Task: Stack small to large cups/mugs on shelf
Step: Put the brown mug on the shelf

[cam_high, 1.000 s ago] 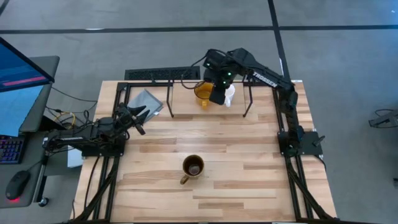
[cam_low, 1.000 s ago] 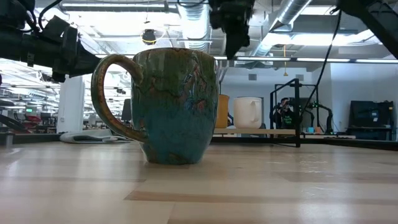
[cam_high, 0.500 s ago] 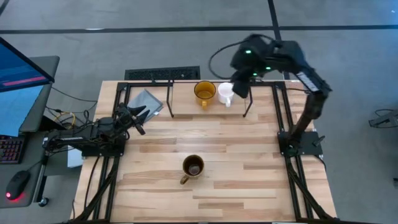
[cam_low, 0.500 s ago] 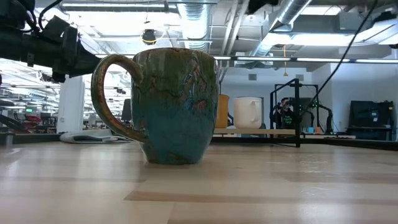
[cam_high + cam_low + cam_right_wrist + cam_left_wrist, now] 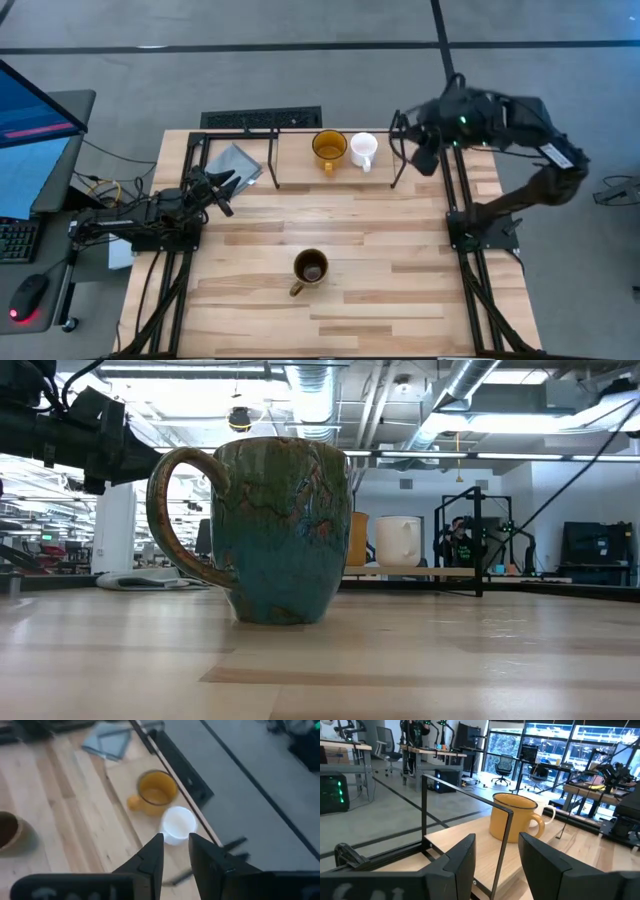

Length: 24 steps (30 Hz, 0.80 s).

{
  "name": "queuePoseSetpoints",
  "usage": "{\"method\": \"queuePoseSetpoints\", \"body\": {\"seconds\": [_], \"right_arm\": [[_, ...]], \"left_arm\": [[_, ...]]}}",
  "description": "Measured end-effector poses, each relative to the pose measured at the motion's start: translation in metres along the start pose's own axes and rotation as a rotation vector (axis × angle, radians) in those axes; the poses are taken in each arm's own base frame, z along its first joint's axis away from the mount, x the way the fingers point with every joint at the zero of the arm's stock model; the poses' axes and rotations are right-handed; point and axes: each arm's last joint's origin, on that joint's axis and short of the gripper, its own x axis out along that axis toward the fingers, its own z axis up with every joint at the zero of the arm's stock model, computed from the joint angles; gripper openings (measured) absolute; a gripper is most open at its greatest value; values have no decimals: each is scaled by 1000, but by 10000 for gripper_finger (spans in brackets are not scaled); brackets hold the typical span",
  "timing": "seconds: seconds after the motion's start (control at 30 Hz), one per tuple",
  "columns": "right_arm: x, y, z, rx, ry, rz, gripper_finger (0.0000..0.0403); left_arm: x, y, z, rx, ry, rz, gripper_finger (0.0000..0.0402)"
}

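Note:
The yellow-orange mug [image 5: 329, 148] and the small white mug [image 5: 362, 150] stand side by side on the raised wooden board of the black rod shelf [image 5: 273, 165] at the far edge. The dark brown mug [image 5: 310, 268] stands alone, upright, near the table's middle, and fills the low view [image 5: 270, 530]. My right gripper [image 5: 425, 155] hovers open, high over the table's far right, beside the shelf's right end; its wrist view looks down on the white mug [image 5: 178, 823] and the yellow mug [image 5: 156, 790]. My left gripper [image 5: 222, 190] waits open at the left, facing the yellow mug [image 5: 512, 817].
A grey cloth [image 5: 235, 162] lies at the far left corner, and a flat black slotted strip [image 5: 262, 119] sits beyond the far edge. Bare wood surrounds the brown mug. A monitor and keyboard stand off the table's left side.
My right gripper has drawn away from the white mug, rising and swinging toward the table's right edge. The white mug has stayed standing beside the yellow one. The left arm and the brown mug have kept still.

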Motion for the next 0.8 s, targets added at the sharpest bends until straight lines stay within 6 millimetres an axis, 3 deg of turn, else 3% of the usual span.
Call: {"method": "queuePoseSetpoints", "body": {"seconds": [0.17,0.47,0.8], "right_arm": [[19,17,-35,-5,-142,63,113],[77,48,-104,67,-260,164,113],[129,78,-151,70,-399,263,113]], "left_arm": [[0,0,0,-1,0,0,140],[0,0,0,-36,0,-1,140],[0,0,0,-36,0,-1,140]]}}
